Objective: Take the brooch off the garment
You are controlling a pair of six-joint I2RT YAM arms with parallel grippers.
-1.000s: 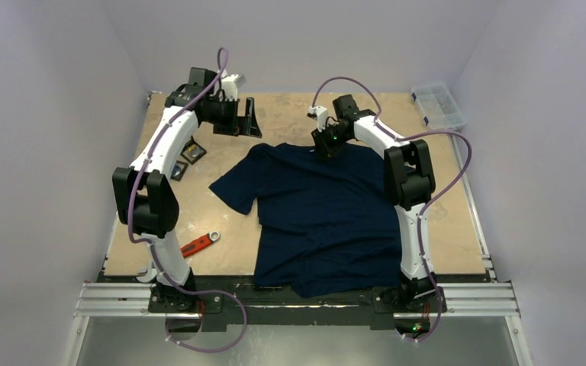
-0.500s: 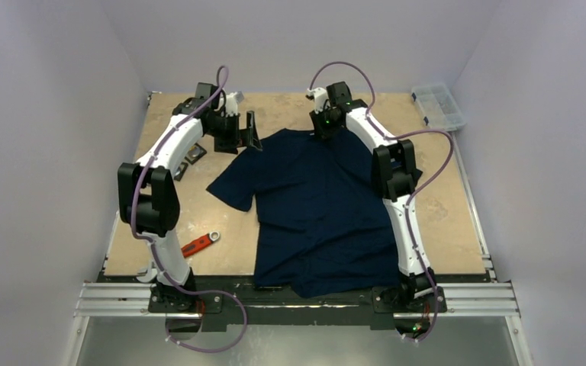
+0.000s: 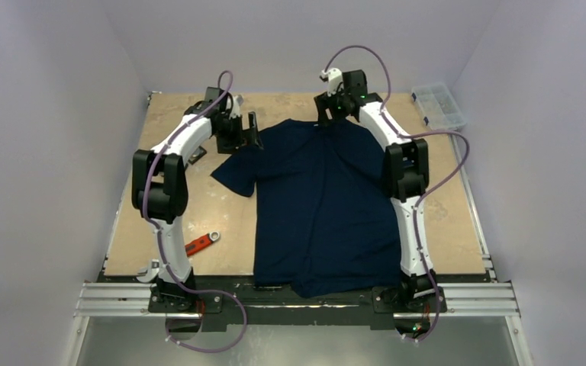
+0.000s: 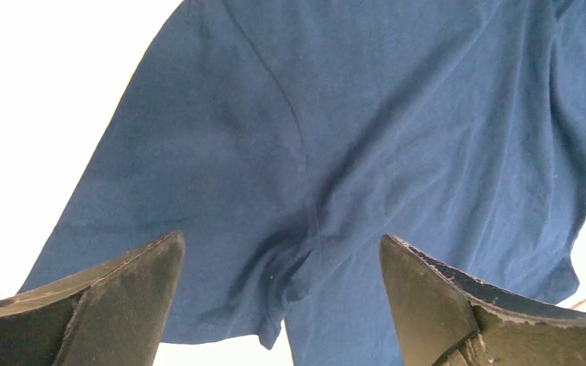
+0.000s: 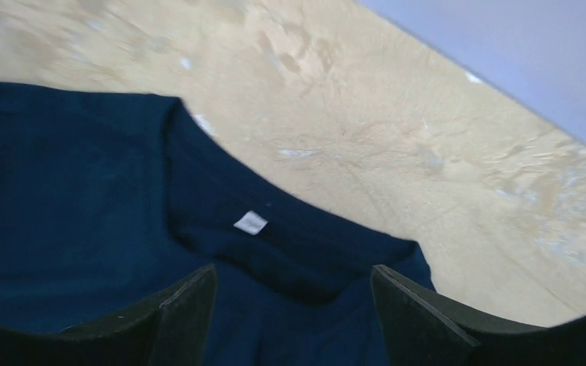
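Across the middle of the top view the shirt [image 3: 324, 206] lay spread on the table [image 3: 458, 221], its collar toward the top of the frame and its hem at the table's lower edge. One sleeve stuck out to the left. That view alone showed the surroundings: a red tool [image 3: 200, 244] on the bare board at lower left, well apart from the shirt, and a clear box [image 3: 438, 105] at the upper right corner.

The left end effector [image 3: 244, 133] hung at the shirt's upper left shoulder, and the right end effector [image 3: 334, 114] at the collar, but from above neither opening could be judged.

The wrist views settled that. From the left wrist, the two black fingers [image 4: 107, 305] stood wide apart at the bottom of the frame. Sleeve and shoulder cloth filled the frame beyond the gap, and nothing was gripped. The table there was washed out to white.

From the right wrist, the jaws were also apart and held nothing. The round neck lay beyond the gap, with a small white label [image 5: 250, 223] inside the collar, a detail too small to show from above.

I could not pick out the brooch in any view.
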